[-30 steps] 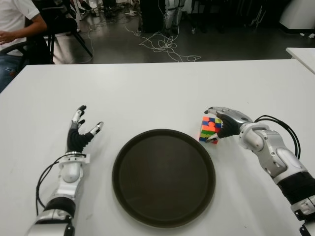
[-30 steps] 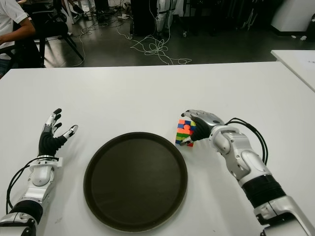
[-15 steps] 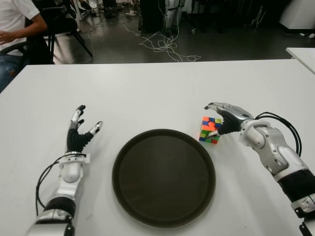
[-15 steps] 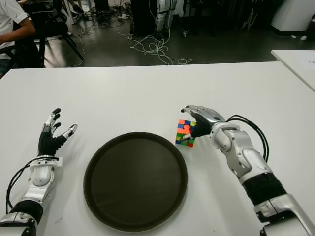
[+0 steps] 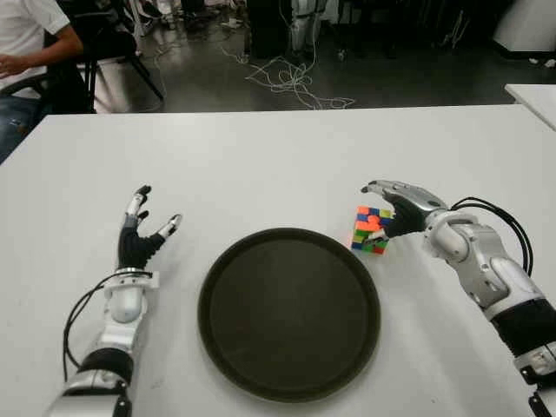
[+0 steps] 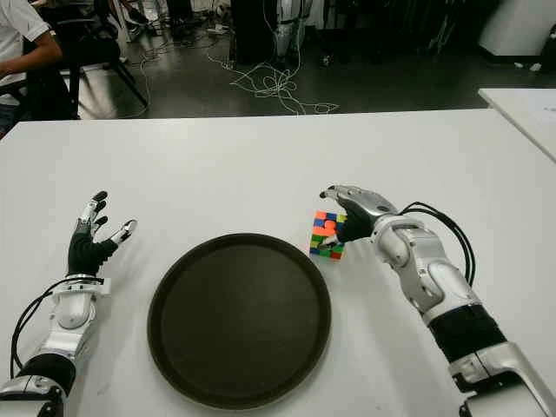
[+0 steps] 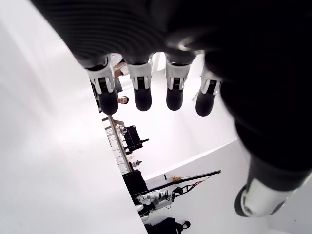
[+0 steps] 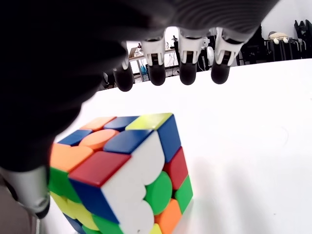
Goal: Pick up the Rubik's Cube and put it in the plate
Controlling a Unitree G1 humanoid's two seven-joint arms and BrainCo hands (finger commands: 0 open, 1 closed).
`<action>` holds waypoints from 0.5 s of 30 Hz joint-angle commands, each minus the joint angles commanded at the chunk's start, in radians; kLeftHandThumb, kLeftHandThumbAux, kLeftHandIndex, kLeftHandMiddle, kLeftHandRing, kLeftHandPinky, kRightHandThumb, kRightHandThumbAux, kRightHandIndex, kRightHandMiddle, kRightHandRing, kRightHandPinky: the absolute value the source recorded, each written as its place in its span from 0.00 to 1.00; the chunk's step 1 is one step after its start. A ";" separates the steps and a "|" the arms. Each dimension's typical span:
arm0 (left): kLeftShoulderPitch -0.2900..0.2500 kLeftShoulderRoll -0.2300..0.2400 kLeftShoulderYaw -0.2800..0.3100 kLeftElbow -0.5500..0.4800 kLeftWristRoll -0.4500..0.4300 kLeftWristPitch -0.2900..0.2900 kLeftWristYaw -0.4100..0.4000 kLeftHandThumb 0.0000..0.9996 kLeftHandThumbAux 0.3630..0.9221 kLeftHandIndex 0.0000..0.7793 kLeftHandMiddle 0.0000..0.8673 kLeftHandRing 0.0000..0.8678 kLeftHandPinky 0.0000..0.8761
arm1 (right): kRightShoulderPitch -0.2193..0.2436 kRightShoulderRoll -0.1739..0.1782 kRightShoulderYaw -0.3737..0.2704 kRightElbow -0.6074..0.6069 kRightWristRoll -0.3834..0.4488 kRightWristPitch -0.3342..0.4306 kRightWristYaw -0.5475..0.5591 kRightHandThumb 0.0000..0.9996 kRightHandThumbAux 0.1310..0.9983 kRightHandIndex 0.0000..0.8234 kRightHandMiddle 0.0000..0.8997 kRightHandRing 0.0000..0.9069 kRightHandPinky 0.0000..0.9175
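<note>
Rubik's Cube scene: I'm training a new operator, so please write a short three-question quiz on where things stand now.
1. True or false: the Rubik's Cube lies inside the plate.
2. Which robot hand is at the cube? A) left robot hand B) right robot hand
3. Fill in: the left robot hand shows on the plate's ____ side, fingers spread.

Key:
1. False; it sits on the table beside the plate's rim.
2. B; the right robot hand reaches over the cube, fingers extended, not closed on it.
3. left
</note>
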 joint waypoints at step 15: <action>0.002 0.000 -0.005 -0.005 0.009 0.012 0.018 0.37 0.56 0.04 0.08 0.04 0.00 | 0.000 0.003 0.004 0.017 0.004 -0.016 0.000 0.00 0.58 0.00 0.00 0.00 0.00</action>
